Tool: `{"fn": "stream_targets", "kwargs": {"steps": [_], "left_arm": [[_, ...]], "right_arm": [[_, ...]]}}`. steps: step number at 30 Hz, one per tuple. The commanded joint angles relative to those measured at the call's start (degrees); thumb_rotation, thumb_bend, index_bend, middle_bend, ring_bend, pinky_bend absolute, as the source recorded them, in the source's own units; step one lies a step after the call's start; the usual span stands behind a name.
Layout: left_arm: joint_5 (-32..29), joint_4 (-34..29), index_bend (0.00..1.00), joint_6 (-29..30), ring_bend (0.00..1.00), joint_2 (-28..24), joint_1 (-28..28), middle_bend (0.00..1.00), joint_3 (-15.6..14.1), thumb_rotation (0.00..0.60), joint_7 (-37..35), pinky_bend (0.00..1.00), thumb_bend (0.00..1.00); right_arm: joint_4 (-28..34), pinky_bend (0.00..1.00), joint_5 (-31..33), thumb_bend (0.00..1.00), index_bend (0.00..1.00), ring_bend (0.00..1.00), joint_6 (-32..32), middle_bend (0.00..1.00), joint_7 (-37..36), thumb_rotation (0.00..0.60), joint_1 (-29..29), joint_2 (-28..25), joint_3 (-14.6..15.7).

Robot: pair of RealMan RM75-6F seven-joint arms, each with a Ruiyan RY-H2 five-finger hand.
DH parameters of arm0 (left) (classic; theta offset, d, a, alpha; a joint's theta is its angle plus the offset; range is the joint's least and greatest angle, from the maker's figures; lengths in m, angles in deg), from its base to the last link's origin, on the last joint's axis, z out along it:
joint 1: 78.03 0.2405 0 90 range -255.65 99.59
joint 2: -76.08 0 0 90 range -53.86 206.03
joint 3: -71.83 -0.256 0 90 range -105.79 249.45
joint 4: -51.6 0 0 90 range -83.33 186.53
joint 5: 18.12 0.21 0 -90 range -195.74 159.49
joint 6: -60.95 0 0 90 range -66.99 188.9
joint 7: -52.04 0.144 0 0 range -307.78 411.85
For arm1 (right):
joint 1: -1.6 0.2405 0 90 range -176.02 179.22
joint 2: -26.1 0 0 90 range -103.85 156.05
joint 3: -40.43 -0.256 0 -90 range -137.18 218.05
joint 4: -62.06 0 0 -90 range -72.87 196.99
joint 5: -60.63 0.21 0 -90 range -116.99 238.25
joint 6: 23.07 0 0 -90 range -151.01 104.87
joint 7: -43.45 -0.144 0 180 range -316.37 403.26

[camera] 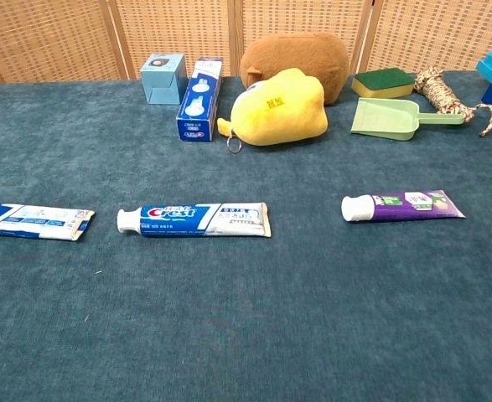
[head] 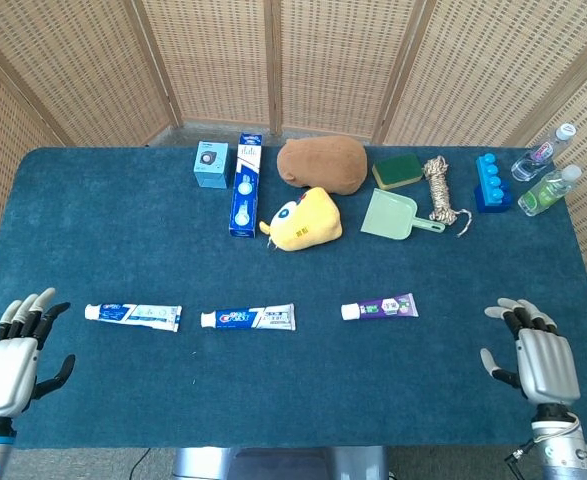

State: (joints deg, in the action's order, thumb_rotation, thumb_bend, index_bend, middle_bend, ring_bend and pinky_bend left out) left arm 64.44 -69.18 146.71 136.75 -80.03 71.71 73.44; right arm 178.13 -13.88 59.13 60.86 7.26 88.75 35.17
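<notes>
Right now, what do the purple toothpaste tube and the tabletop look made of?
Purple toothpaste tube: seemingly soft glossy plastic, flat crimped tail, white cap. Tabletop: dark teal cloth, probably felt or short-pile carpet, with a matte, fuzzy texture.
</notes>
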Motion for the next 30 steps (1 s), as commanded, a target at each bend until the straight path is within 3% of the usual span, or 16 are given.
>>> {"fn": "stream_targets", "kwargs": {"steps": [1,9,17,30], "left_arm": [[0.06,-0.39,0.15,-0.41,0.00,-0.56,-0.37,0.07,0.24,0.600,-0.48,0.00,0.34],[-0.56,-1.27,0.15,-2.44,0.00,-1.78,-2.16,0.07,1.32,0.600,-1.67,0.00,0.34],[-2.06,-1.07,0.15,-4.49,0.00,-1.51,-4.02,0.07,2.31,0.600,-1.81,0.00,0.34],[-3.88,-0.08,0.15,-5.79,0.00,-0.99,-5.42,0.06,2.73,0.600,-2.09,0.00,0.33]], "right_arm": [[-0.27,0.20,0.16,0.32,0.28,0.13,-2.26,0.24,-0.02,0.600,1.55,0.45,-0.28],[-2.77,0.20,2.66,0.32,0.29,0.13,-11.09,0.24,0.51,0.600,8.33,4.27,-2.38],[-7.70,0.19,11.23,0.32,0.32,0.13,-19.58,0.23,5.56,0.600,16.42,11.25,-4.81],[-13.96,0.19,22.82,0.32,0.33,0.13,-24.42,0.23,13.91,0.600,25.25,16.66,-5.31]]}}
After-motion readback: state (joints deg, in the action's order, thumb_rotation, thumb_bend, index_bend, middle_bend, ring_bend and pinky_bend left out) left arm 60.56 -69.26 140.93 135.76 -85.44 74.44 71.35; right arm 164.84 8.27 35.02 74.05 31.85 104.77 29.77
